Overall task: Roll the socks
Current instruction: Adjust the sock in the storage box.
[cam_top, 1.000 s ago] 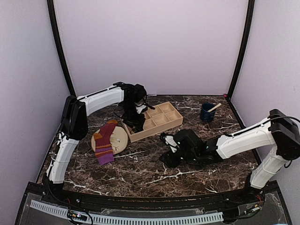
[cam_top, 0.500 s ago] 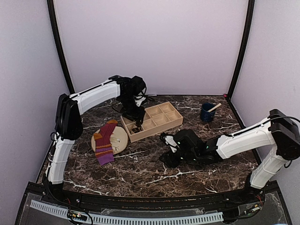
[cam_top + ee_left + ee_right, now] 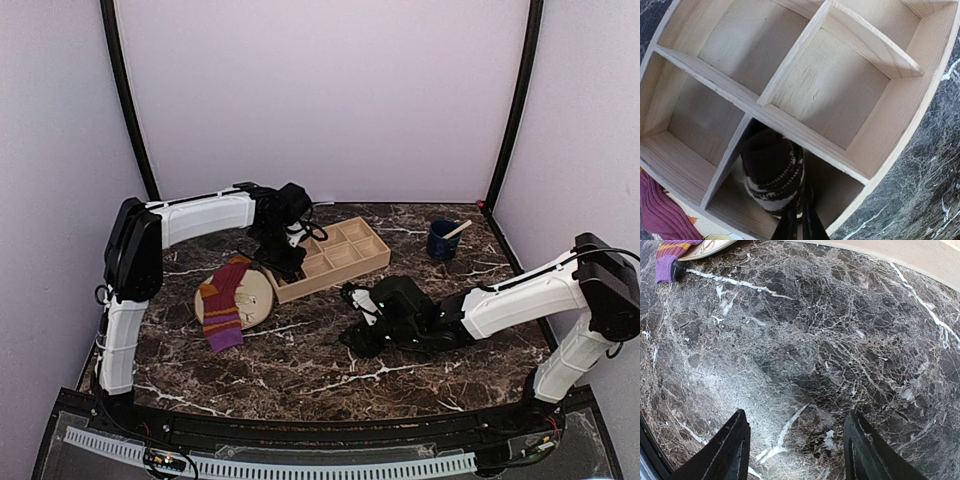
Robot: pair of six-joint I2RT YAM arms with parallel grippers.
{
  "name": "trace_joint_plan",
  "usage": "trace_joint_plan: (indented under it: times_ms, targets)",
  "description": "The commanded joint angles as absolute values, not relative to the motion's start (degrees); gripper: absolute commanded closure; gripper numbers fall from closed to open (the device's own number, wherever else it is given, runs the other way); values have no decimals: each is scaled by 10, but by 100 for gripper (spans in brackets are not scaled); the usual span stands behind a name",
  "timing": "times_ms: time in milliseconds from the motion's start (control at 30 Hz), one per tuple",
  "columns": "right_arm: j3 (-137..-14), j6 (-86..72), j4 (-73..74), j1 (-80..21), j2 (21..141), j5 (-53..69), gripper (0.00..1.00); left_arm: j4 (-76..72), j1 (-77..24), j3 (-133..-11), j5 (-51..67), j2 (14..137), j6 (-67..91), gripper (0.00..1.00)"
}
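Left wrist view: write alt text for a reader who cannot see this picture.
The left gripper pinches the near edge of a bundled black and tan sock lying in a corner compartment of a wooden divided tray. The other compartments in view are empty. A magenta sock shows at lower left, and the marble table at right.

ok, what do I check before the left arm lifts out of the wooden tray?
1. Left gripper shut on the black and tan patterned sock: ok.
2. That sock properly rolled: cannot tell. It sits bunched in a corner compartment of the wooden divided tray.
3. Right gripper open and empty over the dark marble table: ok.
4. Magenta-purple sock with orange stripes rolled: not ok. It lies flat across the round beige plate.
5. Blue cup away from both arms: ok.
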State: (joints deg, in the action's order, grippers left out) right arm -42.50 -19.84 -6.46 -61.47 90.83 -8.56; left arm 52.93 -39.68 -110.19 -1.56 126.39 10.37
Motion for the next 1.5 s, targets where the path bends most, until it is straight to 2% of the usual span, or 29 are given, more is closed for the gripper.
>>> trace_joint_plan:
  times_ms: [0,533,833,967,1467]
  targets:
    - [-433,-202,-87,-618,909,-81,41,468,-406,-1070,-38,1227,99,93]
    - [-433,-201,-91,-618,923,-76,41,401,-411,-1016,-56,1217,97,93]
    - [-443,-200,-92,-618,933,-71,41,378,-424,-1021,-59,1150,102,93]
    - [-441,-200,-91,-618,930,-71,41,343,-424,-993,-86,1124,100,90]
    - [-434,-201,-91,-618,920,-74,41,240,-418,-913,-144,1146,96,88]
